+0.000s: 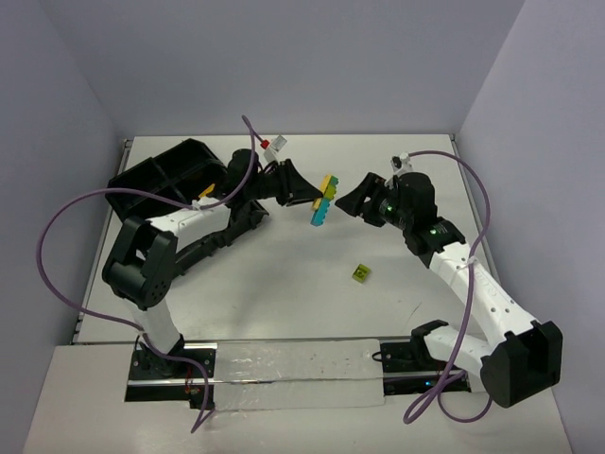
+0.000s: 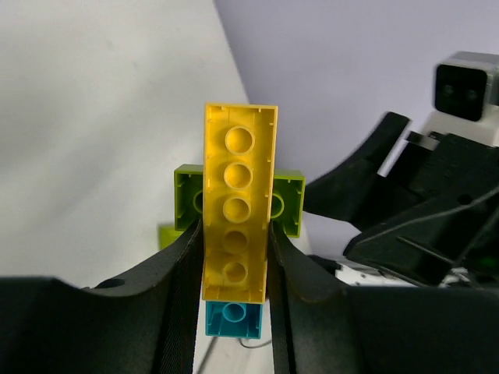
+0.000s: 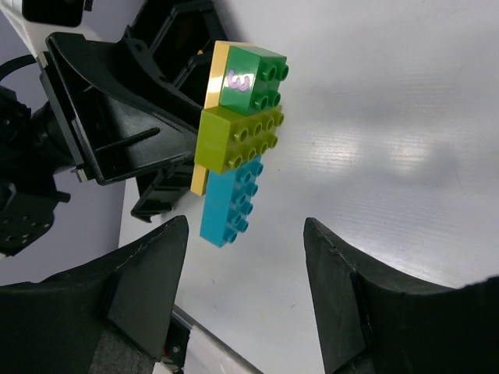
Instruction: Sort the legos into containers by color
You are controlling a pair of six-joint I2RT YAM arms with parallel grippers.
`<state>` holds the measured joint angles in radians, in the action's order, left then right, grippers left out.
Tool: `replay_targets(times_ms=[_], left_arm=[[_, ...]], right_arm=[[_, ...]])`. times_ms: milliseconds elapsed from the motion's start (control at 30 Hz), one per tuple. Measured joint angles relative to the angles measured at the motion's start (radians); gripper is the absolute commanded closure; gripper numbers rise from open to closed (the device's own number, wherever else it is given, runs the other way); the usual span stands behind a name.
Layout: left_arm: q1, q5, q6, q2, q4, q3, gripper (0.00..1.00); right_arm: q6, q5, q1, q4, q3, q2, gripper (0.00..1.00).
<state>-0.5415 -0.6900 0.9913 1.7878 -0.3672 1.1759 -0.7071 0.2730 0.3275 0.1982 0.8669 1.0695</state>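
My left gripper [image 1: 310,192] is shut on a long yellow lego [image 2: 238,195], held above the table with the fingers on its long sides. Stuck to that yellow lego are a dark green lego [image 3: 253,76], a lime green lego [image 3: 238,136] and a cyan lego [image 3: 230,199]. The joined stack [image 1: 323,200] hangs mid-table. My right gripper [image 3: 245,234] stands open, facing the stack from the right; the cyan end is just short of its fingers [image 3: 152,257]. A small lime lego [image 1: 360,273] lies loose on the table. The black containers tray [image 1: 161,175] sits at the far left.
The table's back edge and side walls lie close behind the tray. Purple cables [image 1: 66,218] loop off both arms. A taped strip [image 1: 293,374] runs along the near edge between the arm bases.
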Motion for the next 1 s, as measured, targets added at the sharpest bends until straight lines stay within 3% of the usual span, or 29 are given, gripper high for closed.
replay_targets(times_ms=[433, 1000], left_arm=[[-0.038, 0.370, -0.252, -0.053, 0.401, 0.089, 1.00], [-0.065, 0.430, -0.302, -0.054, 0.495, 0.089, 1.00]], right_arm=[[-0.036, -0.085, 0.048, 0.039, 0.055, 0.116, 0.32], [-0.036, -0.086, 0.109, -0.021, 0.129, 0.341, 0.35]])
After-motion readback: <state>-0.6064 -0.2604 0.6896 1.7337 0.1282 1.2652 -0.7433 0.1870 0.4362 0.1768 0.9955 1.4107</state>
